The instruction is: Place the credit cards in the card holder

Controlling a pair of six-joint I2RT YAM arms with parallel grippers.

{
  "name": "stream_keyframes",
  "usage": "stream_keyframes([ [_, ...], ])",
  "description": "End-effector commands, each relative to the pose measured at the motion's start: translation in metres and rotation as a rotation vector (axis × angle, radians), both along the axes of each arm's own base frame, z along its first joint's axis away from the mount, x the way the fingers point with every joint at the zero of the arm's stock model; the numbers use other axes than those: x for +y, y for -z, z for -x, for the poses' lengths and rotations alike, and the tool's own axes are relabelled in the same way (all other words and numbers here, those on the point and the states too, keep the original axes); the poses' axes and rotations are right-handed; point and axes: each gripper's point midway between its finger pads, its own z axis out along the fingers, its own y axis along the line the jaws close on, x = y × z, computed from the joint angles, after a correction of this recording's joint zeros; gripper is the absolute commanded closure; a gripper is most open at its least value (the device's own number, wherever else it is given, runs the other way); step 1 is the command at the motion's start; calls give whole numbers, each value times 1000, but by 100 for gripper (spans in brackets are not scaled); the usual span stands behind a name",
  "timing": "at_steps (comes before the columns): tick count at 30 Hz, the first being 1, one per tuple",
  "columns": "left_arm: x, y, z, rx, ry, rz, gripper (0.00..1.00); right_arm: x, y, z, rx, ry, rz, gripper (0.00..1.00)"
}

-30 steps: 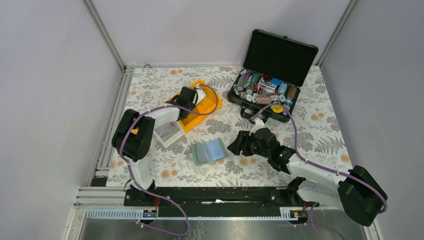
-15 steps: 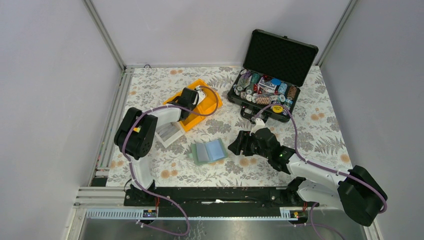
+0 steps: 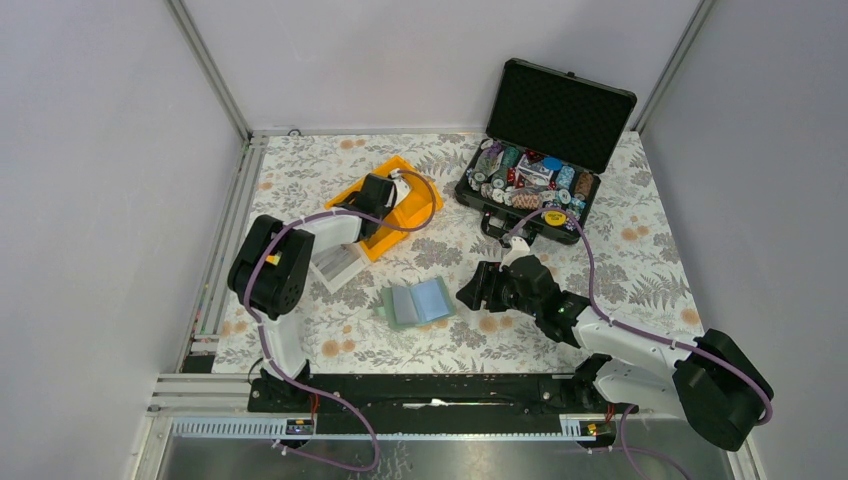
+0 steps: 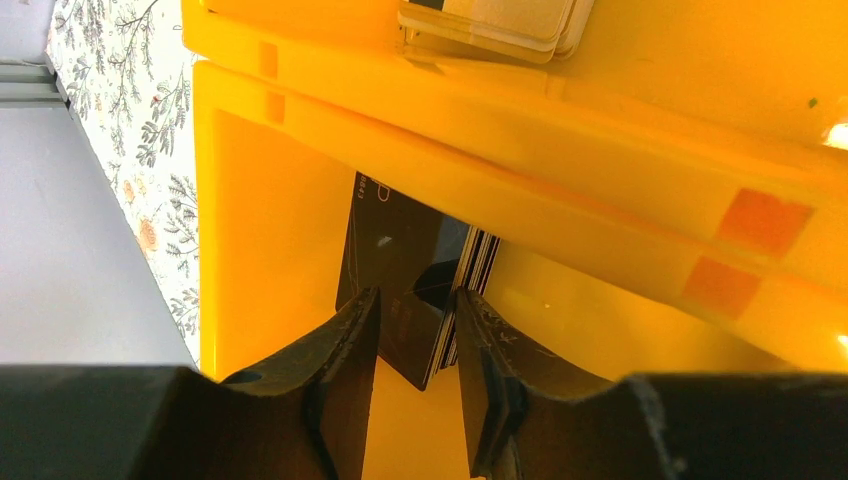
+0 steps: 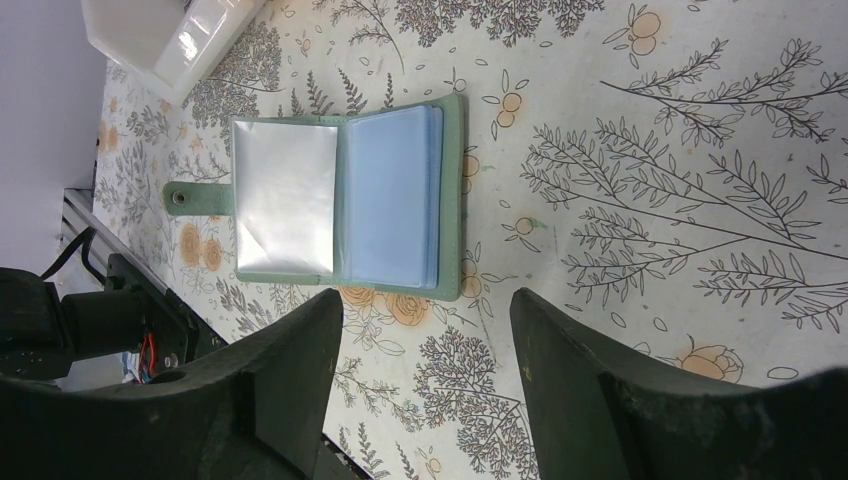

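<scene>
The card holder (image 3: 418,302) lies open on the table, sage-green cover down and pale blue pockets (image 5: 390,195) up. A stack of black credit cards (image 4: 410,280) stands on edge in the yellow bin (image 3: 412,212). The front card leans out from the rest. My left gripper (image 4: 418,305) reaches into that bin with one finger on each side of the stack. It is narrowly open, and the front card's black face shows right beside the left finger. More tan cards (image 4: 500,15) lie in the neighbouring compartment. My right gripper (image 5: 425,305) hovers wide open and empty, just right of the holder.
A white bin (image 3: 338,265) sits beside the yellow one, under the left arm. The big black case (image 3: 545,150) with poker chips (image 3: 525,180) stands open at the back right. Metal rails run along the left and near table edges.
The left arm's elbow has shifted slightly while its gripper stays in the yellow bin. The right arm and the card holder have not moved.
</scene>
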Motion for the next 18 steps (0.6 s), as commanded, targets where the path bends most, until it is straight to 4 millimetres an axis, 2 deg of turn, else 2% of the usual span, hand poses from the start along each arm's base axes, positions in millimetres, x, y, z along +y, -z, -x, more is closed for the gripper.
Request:
stream_keyframes([
  [1, 3, -35, -15, -92, -12, 37, 63, 2, -10, -10, -41, 14, -16, 30],
  [8, 4, -29, -14, -68, -17, 38, 60, 1, -10, -9, -40, 16, -17, 30],
  [18, 9, -44, -15, -113, -31, 38, 60, 1, -9, -9, -39, 18, -16, 30],
])
